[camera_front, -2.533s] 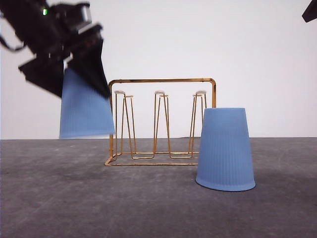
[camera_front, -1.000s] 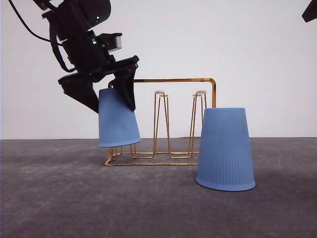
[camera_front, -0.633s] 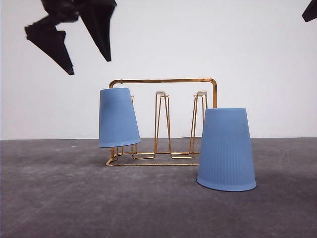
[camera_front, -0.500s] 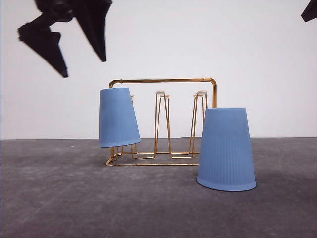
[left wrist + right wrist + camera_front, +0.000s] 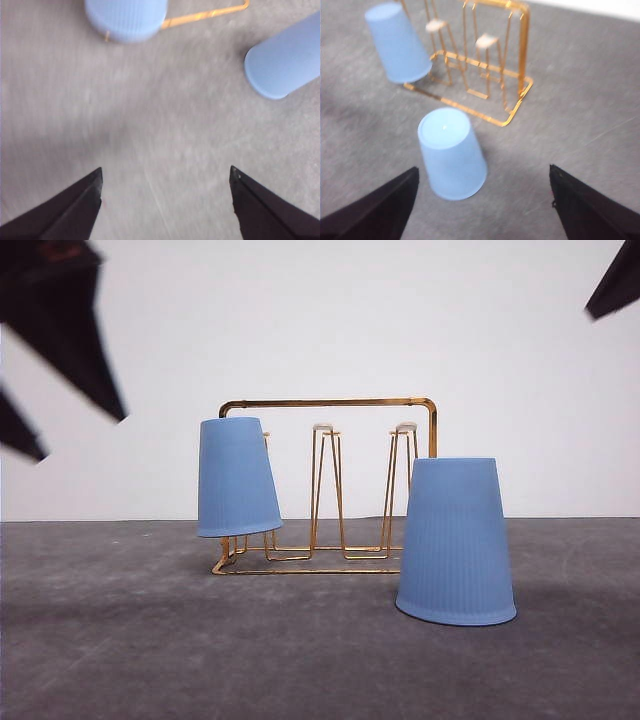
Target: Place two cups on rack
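One light blue cup (image 5: pixel 237 478) hangs upside down on the leftmost peg of the gold wire rack (image 5: pixel 330 485), left of centre in the front view. Its long axis is near upright but tilted, mouth downward and clear of the bench (image 5: pixel 300 660). The second cup (image 5: pixel 456 541) stands mouth-down on the bench at lower right, axis upright, just in front of the rack's right end. The left end effector (image 5: pixel 165 200) is spread wide and empty; the right end effector (image 5: pixel 482 200) is likewise spread apart, holding nothing.
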Motion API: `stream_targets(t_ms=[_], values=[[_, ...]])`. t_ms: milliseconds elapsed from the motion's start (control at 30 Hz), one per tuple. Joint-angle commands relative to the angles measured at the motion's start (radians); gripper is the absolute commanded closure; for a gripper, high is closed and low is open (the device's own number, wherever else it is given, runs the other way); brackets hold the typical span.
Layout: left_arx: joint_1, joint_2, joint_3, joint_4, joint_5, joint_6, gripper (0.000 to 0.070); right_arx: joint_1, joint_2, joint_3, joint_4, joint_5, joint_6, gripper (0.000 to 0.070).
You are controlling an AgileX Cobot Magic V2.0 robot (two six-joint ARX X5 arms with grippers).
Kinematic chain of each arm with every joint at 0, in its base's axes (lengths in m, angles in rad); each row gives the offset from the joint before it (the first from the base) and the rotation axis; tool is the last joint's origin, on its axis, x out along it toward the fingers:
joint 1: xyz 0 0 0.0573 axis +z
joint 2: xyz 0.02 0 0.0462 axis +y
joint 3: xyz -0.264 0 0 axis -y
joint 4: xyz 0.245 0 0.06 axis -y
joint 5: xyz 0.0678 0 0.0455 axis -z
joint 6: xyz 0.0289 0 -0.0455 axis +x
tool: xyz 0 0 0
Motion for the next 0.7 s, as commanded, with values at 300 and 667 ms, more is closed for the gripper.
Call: stream_targets(t_ms=[300,667], values=[[-0.002,-0.152,-0.073,0.019,-0.009,-0.092,0.0239,0.086,0.306,0.01,0.262,-0.037,0.082,0.016],[-0.002,-0.152,-0.073,0.019,-0.009,-0.093,0.0239,0.156,0.622,0.01,0.503,-0.034,0.082,0.0147]])
